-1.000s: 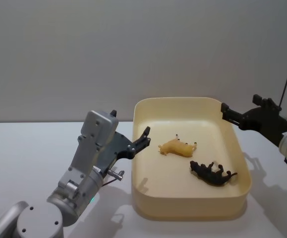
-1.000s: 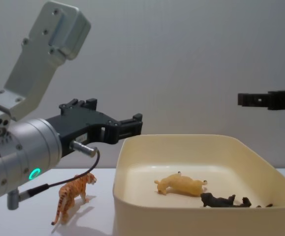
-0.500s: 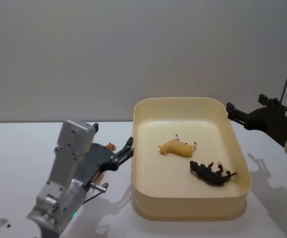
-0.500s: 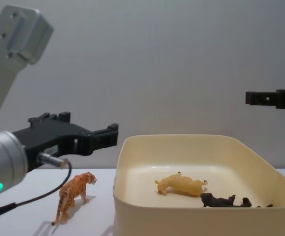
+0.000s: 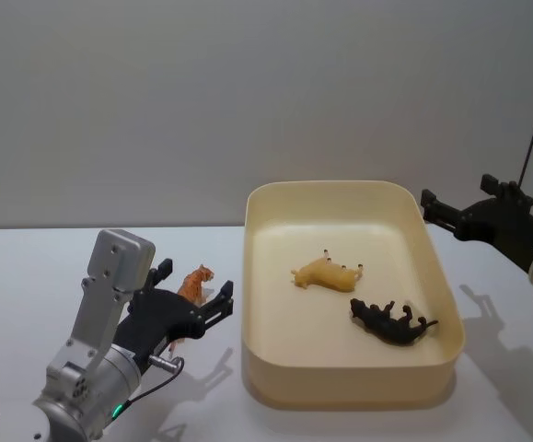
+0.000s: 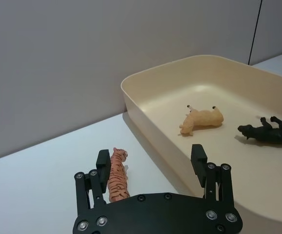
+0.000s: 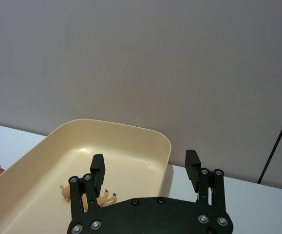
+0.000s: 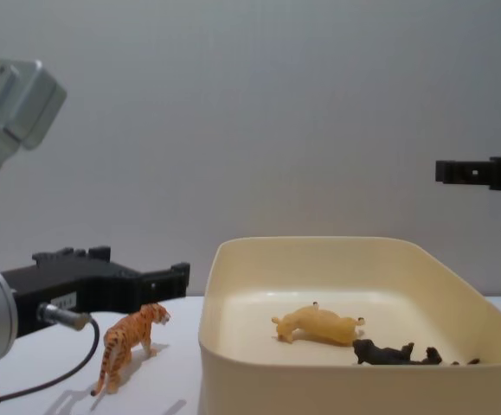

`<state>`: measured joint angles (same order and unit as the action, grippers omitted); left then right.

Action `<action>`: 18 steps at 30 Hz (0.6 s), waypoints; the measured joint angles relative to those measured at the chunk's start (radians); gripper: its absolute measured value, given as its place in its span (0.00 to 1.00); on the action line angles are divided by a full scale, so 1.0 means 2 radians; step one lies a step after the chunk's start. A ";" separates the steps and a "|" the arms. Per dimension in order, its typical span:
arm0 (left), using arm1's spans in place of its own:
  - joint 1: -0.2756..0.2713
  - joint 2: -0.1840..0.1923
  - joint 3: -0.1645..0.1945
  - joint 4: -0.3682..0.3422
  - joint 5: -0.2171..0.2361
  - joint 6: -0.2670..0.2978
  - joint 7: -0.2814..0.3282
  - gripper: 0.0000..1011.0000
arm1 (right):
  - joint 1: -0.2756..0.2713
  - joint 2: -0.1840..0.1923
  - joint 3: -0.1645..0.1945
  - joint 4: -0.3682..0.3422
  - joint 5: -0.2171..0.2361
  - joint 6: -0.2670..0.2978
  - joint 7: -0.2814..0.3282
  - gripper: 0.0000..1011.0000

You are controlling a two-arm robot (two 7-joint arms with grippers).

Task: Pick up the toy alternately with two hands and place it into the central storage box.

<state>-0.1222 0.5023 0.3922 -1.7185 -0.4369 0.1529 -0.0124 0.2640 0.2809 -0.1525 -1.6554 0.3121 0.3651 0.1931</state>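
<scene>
Over on the tabletop [image 5: 27,267], left of the central storage box [image 5: 349,187]: spotting the orange tiger toy [image 8: 129,341], upright on its feet, just beside the box's outer wall and not inside it. Looking at the left claw [image 6: 150,155], still above tiger height with its fingers spread wide, pinching nothing. Catching the tiger between those fingers in the left wrist view, tight against one of them; cannot tell about contact. Next, inside the box: finding a yellow animal [image 5: 329,274] on its side near the middle, legs up, and a black animal [image 5: 393,320] on its side nearer the right wall. Checking the right claw [image 7: 144,163]: up in the air beyond the box's right rim, spread wide too, holding nothing.
</scene>
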 joint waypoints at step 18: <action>-0.041 -0.024 -0.010 0.060 -0.025 0.075 -0.022 0.99 | -0.001 0.001 0.001 -0.001 0.001 0.000 -0.001 0.99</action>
<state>-0.2047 0.4546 0.3732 -1.5987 -0.4867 0.3021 -0.0563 0.2624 0.2825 -0.1510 -1.6574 0.3136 0.3652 0.1919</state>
